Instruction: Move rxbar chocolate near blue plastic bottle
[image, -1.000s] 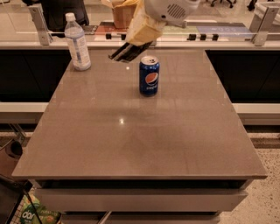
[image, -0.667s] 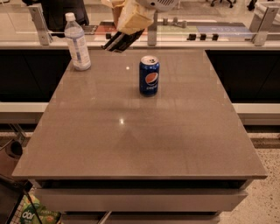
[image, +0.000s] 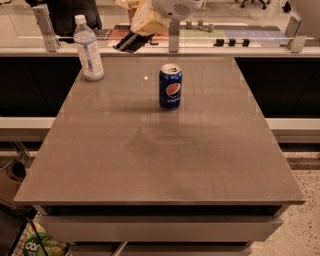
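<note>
The blue plastic bottle (image: 88, 48), clear with a white cap and a pale label, stands upright at the table's far left corner. My gripper (image: 139, 33) hangs above the far edge of the table, right of the bottle and left of the can. It is shut on the rxbar chocolate (image: 130, 43), a dark flat bar that sticks out down and to the left, held in the air. The arm's white housing (image: 175, 7) is at the top of the view.
A dark blue Pepsi can (image: 170, 86) stands upright in the far middle of the grey table (image: 160, 160). A counter ledge with metal posts (image: 173, 35) runs behind the table's far edge. A green bag (image: 42, 245) lies on the floor at the lower left.
The gripper with the bar has moved left and toward the far edge, away from the can and closer to the bottle. Bottle and can have not moved.
</note>
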